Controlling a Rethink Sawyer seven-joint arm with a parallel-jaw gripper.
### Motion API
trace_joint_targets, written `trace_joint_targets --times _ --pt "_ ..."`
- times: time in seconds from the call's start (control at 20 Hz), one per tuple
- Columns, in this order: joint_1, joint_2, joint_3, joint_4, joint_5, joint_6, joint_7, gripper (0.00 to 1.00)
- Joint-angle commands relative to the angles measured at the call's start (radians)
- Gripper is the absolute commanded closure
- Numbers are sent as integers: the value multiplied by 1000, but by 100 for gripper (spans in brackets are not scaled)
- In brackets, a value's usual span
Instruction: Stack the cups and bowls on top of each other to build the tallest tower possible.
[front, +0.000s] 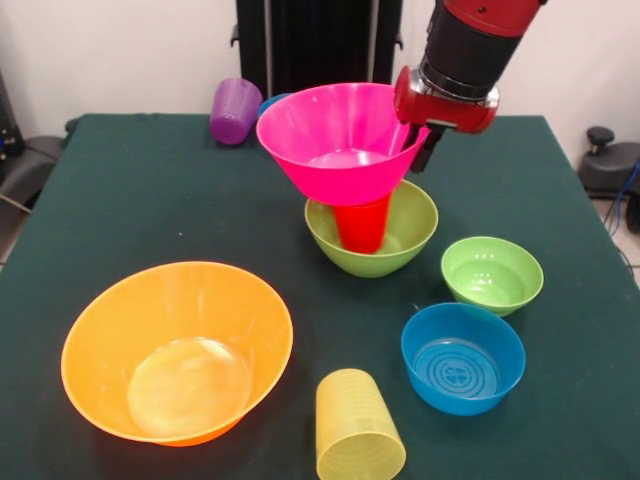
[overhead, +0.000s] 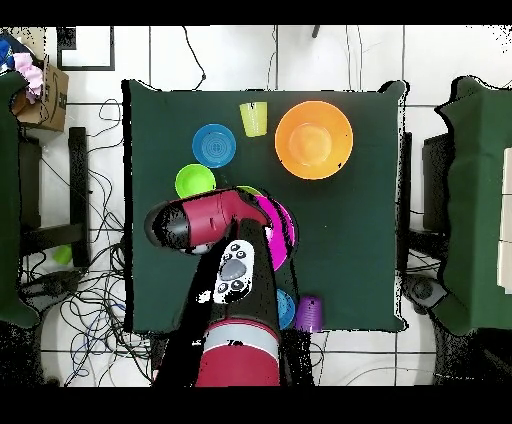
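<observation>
Plastic throughout, thin and translucent, so every piece likely handles light, stiff and slippery. From the left of the front view: the large orange bowl (front: 177, 352) at lower left, the purple cup (front: 236, 111) on its side at upper left, the ribbed yellow cup (front: 357, 428) lying at bottom centre. At centre the hot pink bowl (front: 342, 142) tilts on the bright red cup (front: 361, 224) inside the medium lime green bowl (front: 372, 235). The gripper (front: 418, 142) pinches the pink rim; that thin edge looks the best hold. Small green bowl (front: 492, 274) and blue bowl (front: 463, 357) sit right.

Glossy translucent plastic bowls (front: 178, 350) and ribbed yellow cup (front: 357, 428) on matt green cloth (front: 130, 200).
</observation>
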Motion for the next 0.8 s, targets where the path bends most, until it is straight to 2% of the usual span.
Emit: trace_joint_targets --times 0.05,0.1,0.15,0.8 --pt "-19 66 140 -13 35 13 13 100" --pt "-20 66 142 -12 36 13 12 100" --pt "-23 65 143 -10 35 11 12 0" --pt "-21 62 143 -5 33 3 31 0"
